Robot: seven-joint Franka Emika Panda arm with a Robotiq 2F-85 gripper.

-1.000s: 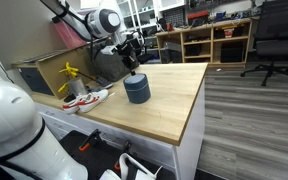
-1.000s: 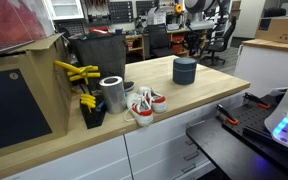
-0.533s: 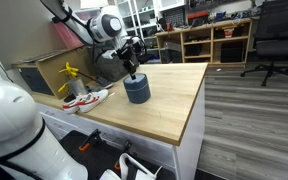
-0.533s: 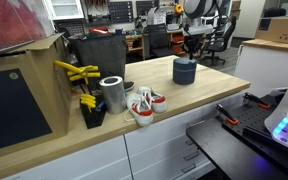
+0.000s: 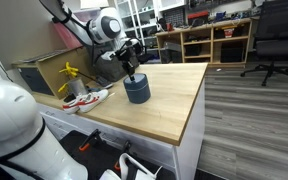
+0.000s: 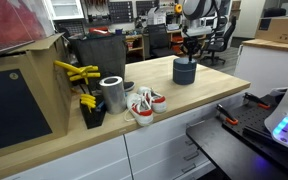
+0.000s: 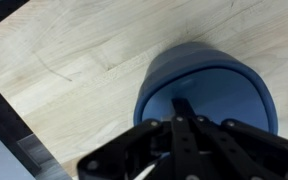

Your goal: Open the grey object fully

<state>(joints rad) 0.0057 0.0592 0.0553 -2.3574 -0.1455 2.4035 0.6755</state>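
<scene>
The grey object (image 5: 137, 90) is a short, round, blue-grey container with a flat lid. It stands on the wooden table in both exterior views (image 6: 185, 70). In the wrist view it fills the right half (image 7: 219, 85), with its lid on. My gripper (image 5: 133, 72) hangs straight down over the container's top (image 6: 191, 56). Its dark fingers are pressed together, and the tip (image 7: 184, 106) is at or just above the lid's middle. I cannot see anything held between the fingers.
A pair of red and white shoes (image 6: 144, 105), a metal cup (image 6: 112, 94) and yellow tools (image 6: 77, 73) stand on the table (image 6: 209, 92), apart from the container. A dark rectangular bin (image 6: 94, 52) stands behind them. The table edge (image 5: 196, 110) lies close beside the container.
My gripper has come down a little, from above the container to its lid. The container has not moved.
</scene>
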